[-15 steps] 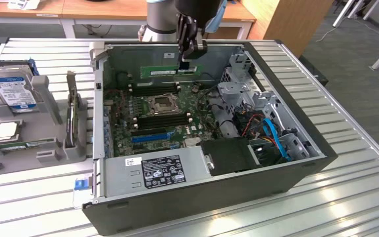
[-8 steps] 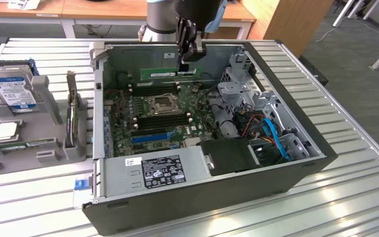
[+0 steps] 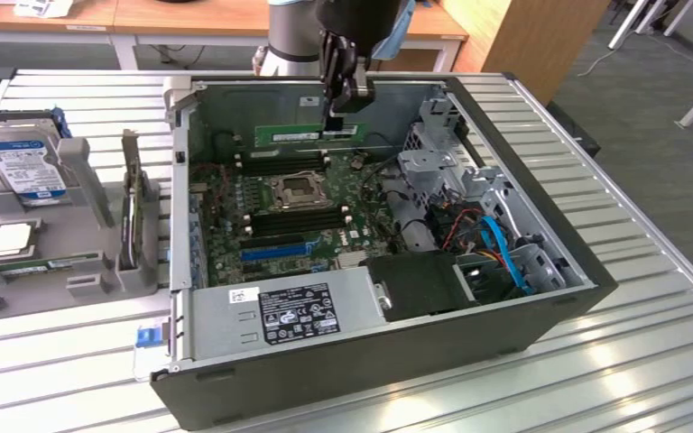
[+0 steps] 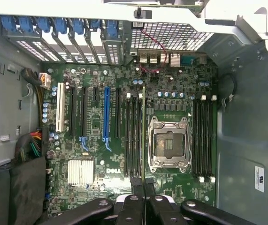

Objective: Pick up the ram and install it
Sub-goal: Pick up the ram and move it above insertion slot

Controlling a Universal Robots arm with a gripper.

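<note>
Tool [image 3: 340,113] pinches the ram [image 3: 299,133] off-centre and holds it level and on edge, up over the open case [image 3: 443,325], well clear of the board. The wrist view has the tool [image 4: 143,185] clamped on the stick, and the ram [image 4: 144,131] reads as a thin line parallel to the slots [image 4: 133,136], between that bank and the CPU socket [image 4: 169,143].

Risks as I see them:
- The off-centre grip leaves a longer overhang on one side, so the longer end may sag or twist and catch a slot lip.
- Lateral offset could put the edge on the board or socket frame instead of in a slot.
- I can't tell the notch orientation or the latch state. A wrong way round or closed clips would jam it, and pushing then could flex the board.
</note>
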